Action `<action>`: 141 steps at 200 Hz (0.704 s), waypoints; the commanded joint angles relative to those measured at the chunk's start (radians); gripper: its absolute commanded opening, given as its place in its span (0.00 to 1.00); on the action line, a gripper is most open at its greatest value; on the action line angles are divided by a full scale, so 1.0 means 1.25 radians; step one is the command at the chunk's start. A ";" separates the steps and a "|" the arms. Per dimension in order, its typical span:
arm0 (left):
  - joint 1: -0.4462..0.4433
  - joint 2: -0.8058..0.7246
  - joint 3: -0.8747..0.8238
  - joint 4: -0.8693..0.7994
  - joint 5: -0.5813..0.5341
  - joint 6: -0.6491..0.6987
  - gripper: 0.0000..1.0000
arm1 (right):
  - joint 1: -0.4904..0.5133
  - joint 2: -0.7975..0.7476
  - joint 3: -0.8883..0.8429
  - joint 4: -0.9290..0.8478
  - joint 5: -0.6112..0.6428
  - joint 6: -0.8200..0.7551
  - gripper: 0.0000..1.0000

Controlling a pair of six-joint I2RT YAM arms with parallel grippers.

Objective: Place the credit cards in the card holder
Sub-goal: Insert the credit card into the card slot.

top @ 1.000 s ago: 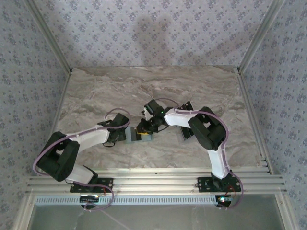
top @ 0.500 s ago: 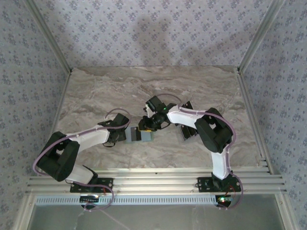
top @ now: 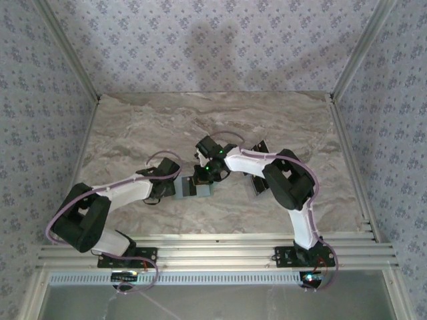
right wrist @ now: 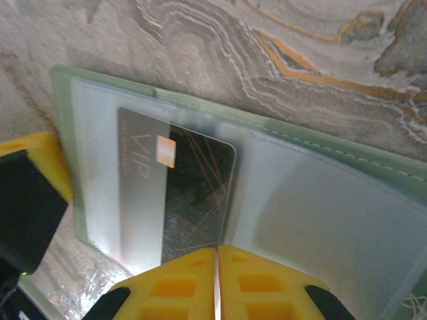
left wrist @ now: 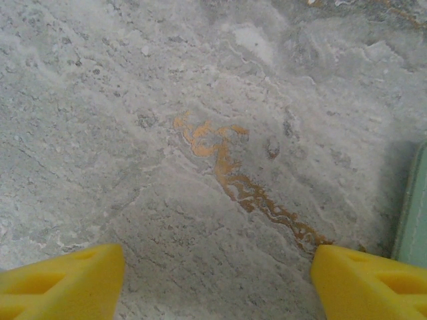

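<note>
The card holder (right wrist: 320, 200) lies open on the marble, sage-green rim around a grey inner face. One black credit card (right wrist: 200, 193) marked VIP lies on its left half, partly under a clear pocket. My right gripper (right wrist: 217, 267) is shut, pads together, tips at the card's near edge. In the top view the right gripper (top: 201, 177) hovers over the holder (top: 189, 189). My left gripper (left wrist: 217, 267) is open over bare marble, with the holder's green edge (left wrist: 413, 200) just to its right. One of its yellow fingers (right wrist: 47, 160) sits at the holder's left side. More credit cards (top: 259, 181) lie partly under the right arm.
The marble table (top: 133, 127) is ringed by aluminium rails, with patterned walls behind. Both arms meet near the table's middle, the left gripper (top: 175, 187) close beside the holder. Open marble stretches to the back and left.
The right gripper's jaws have closed, and its wrist swung right and then back left over the holder. The left arm has stayed still.
</note>
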 commanded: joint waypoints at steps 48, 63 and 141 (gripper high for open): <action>-0.008 0.027 -0.012 0.046 0.025 -0.006 0.76 | 0.018 0.043 0.042 -0.015 -0.004 0.003 0.11; -0.009 0.028 -0.013 0.049 0.026 -0.007 0.76 | 0.018 0.049 0.049 -0.011 -0.010 0.008 0.11; -0.015 0.035 -0.015 0.053 0.028 -0.013 0.76 | 0.039 0.073 0.074 0.005 -0.038 0.023 0.10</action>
